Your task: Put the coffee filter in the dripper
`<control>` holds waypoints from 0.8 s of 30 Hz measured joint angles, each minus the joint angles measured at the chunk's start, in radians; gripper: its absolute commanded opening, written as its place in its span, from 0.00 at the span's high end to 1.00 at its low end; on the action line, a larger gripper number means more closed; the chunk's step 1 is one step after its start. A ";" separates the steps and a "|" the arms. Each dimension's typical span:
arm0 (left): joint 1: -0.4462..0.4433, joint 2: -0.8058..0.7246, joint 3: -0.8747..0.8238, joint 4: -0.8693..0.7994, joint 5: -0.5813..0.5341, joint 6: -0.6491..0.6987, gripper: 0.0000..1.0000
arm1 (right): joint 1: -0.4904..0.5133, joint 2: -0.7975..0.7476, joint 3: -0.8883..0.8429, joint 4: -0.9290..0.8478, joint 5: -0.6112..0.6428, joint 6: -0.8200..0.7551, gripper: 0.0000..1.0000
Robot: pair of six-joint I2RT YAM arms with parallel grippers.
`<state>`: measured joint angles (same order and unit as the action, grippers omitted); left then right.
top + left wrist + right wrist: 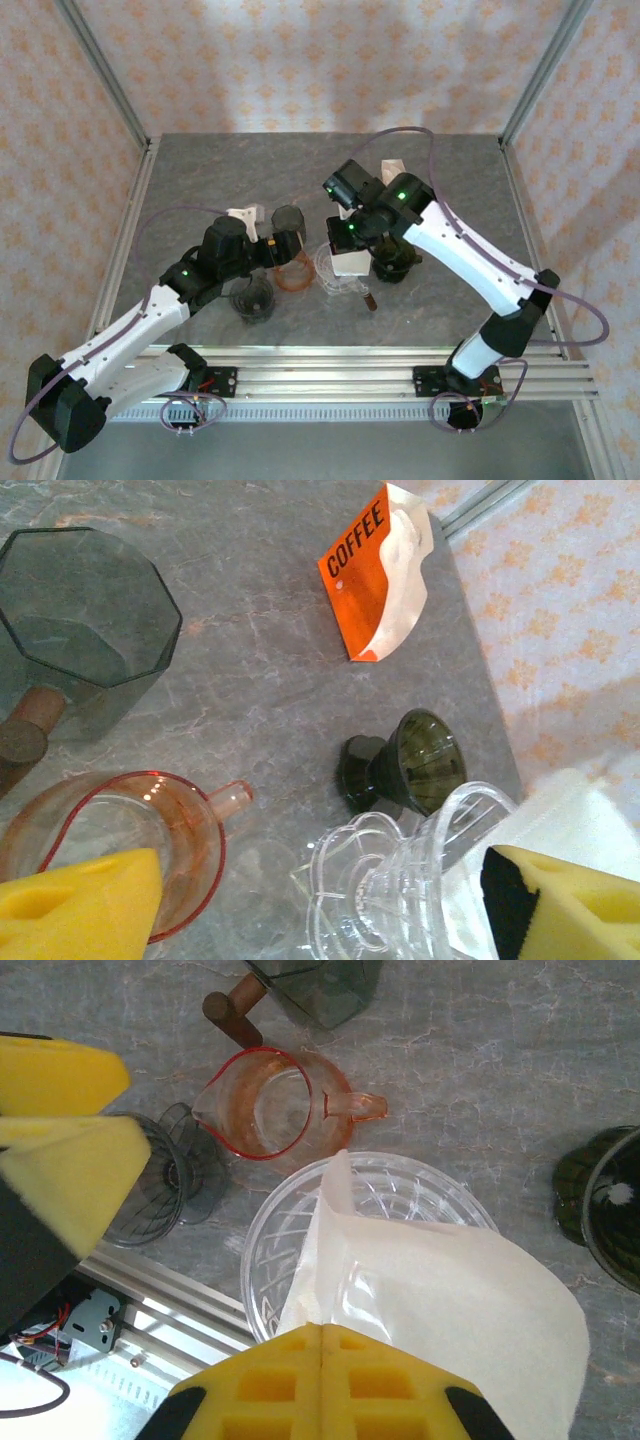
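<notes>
- The top view shows both arms meeting mid-table point(200, 170); the left gripper point(288, 243) sits just left of the right gripper point(350, 245), with the white coffee filter point(348, 263) below the right one and over the clear dripper point(335, 272)
- The left wrist view adds an orange coffee bag point(378, 572) lying near the table's far edge, a smoky glass server point(85, 605) and a small dark dripper point(405, 765) standing upright; here the left gripper's yellow fingers point(80, 905) stand wide apart, one over the pink pitcher point(130, 845), the other by the filter's white edge, the clear dripper between them and nothing clamped
- The right wrist view shows the grip itself: the right gripper's fingers are pressed together on the filter's near edge; the paper fans away from the fingertips and lies over the dripper's bowl, one corner reaching toward the pitcher, the opposite side overhanging the rim; whether paper touches glass cannot be told
</notes>
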<state>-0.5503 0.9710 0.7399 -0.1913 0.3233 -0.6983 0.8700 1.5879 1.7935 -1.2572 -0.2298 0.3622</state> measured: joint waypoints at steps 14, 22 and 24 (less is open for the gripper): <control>0.000 -0.001 0.004 0.002 0.045 -0.047 0.13 | 0.000 0.027 -0.104 0.117 -0.008 -0.003 0.95; 0.000 -0.001 0.031 0.001 0.060 -0.061 0.19 | 0.000 0.021 -0.127 0.182 -0.015 0.003 0.71; 0.000 -0.001 0.040 0.000 0.061 -0.060 0.20 | 0.000 0.004 -0.134 0.198 -0.014 0.006 0.68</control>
<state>-0.5503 0.9699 0.7795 -0.1909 0.3843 -0.7582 0.8700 1.5921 1.6596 -1.0592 -0.2440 0.3683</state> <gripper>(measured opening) 0.806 0.296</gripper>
